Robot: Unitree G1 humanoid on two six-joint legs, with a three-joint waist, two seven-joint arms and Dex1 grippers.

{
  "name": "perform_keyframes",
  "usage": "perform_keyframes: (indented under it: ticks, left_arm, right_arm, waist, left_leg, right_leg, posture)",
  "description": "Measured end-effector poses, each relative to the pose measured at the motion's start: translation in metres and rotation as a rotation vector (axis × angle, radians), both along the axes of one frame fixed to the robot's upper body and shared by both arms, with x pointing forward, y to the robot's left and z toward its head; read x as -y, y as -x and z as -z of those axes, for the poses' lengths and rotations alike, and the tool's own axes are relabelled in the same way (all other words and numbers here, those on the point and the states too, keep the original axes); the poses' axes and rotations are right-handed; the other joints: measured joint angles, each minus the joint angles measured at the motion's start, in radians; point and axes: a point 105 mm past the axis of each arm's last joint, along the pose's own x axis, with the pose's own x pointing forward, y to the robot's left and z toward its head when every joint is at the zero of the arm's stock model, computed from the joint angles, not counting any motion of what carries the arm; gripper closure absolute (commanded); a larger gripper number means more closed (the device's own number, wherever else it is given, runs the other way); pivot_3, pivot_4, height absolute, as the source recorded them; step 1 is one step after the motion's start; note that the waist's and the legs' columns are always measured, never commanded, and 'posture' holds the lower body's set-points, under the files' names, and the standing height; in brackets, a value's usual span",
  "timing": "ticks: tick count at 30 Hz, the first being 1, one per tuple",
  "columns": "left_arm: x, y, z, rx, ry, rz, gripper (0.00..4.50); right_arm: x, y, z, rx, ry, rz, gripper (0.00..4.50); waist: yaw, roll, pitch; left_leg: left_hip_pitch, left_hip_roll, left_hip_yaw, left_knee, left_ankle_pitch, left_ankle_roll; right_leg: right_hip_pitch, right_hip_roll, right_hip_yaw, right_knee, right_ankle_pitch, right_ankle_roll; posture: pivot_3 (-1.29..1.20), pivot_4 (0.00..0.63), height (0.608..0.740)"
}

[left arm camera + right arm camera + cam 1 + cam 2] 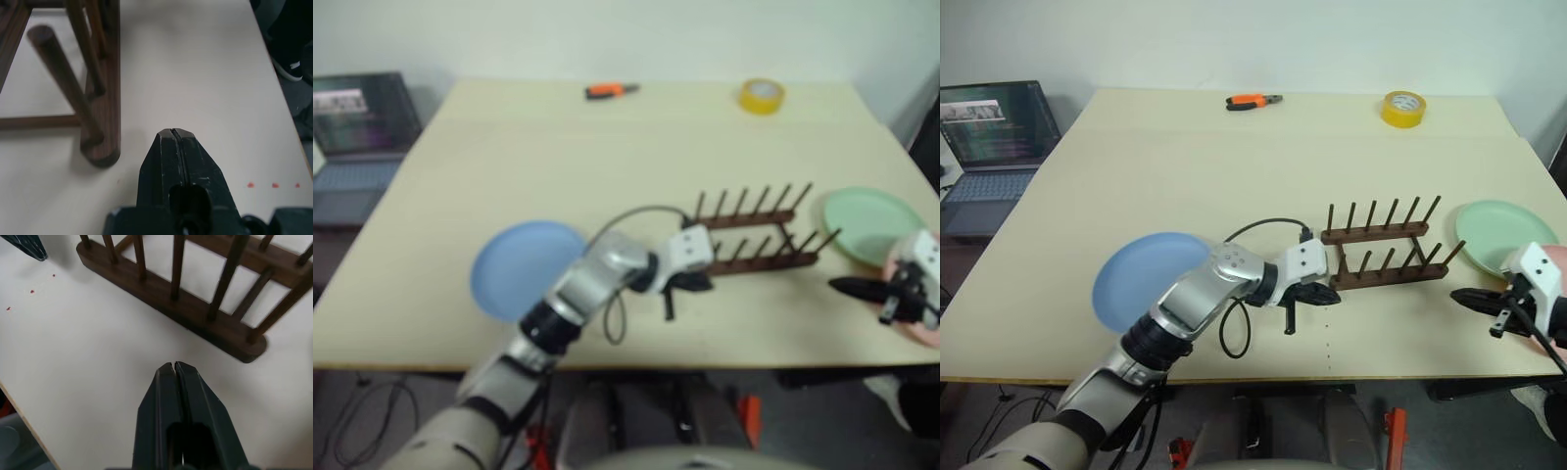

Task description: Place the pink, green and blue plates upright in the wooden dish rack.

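Left gripper hovering at frame centre beside near end of wooden dish rack, jaws pressed together, holding nothing. Right gripper at right edge, jaws also pressed together, empty. Rack standing bare. Blue plate lying flat lower left; green plate right of rack; pink plate at far right edge. Judgement: jaws needing to spread, then pinching a plate's rim. Plates matte, round, smooth; rack dark wood, thin pegs; desk pale.

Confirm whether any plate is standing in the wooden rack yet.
No: the wooden rack holds nothing between its pegs, and the blue plate lies flat on the table.
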Motion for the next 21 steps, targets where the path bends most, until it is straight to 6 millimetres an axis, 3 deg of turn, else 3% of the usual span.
perform_keyframes:
  ticks: [4, 10, 21]
  left_arm:
    - [0.005, 0.003, 0.005, -0.01, -0.009, -0.006, 4.5]
    - [0.008, -0.004, 0.012, -0.015, -0.008, -0.071, 4.5]
    - [0.012, -0.012, 0.02, -0.022, -0.014, -0.145, 4.5]
  right_arm:
    - [-0.003, -0.01, 0.003, 0.026, 0.028, 0.018, 4.47]
    - [0.012, -0.023, 0.021, 0.025, 0.115, 0.095, 4.47]
    - [-0.01, -0.035, 0.034, 0.026, 0.078, 0.055, 4.47]
  waist:
    - [0.001, 0.0, 0.0]
    - [0.002, 0.0, 0.0]
    - [0.0, -0.001, 0.0]
  left_leg:
    - [0.0, 0.0, 0.0, 0.001, 0.0, 0.0]
    - [0.0, -0.001, 0.0, 0.001, 0.0, 0.0]
    - [0.0, 0.0, 0.0, 0.001, 0.0, 0.0]
  right_leg:
    - [0.0, 0.0, 0.0, 0.0, 0.0, 0.0]
    - [0.001, -0.001, 0.0, 0.0, 0.0, 0.0]
    - [0.0, 0.0, 0.0, 0.0, 0.0, 0.001]
  posture:
    - [0.0, 0.15, 0.74]
    - [0.0, 0.15, 0.74]
    - [0.0, 0.15, 0.74]
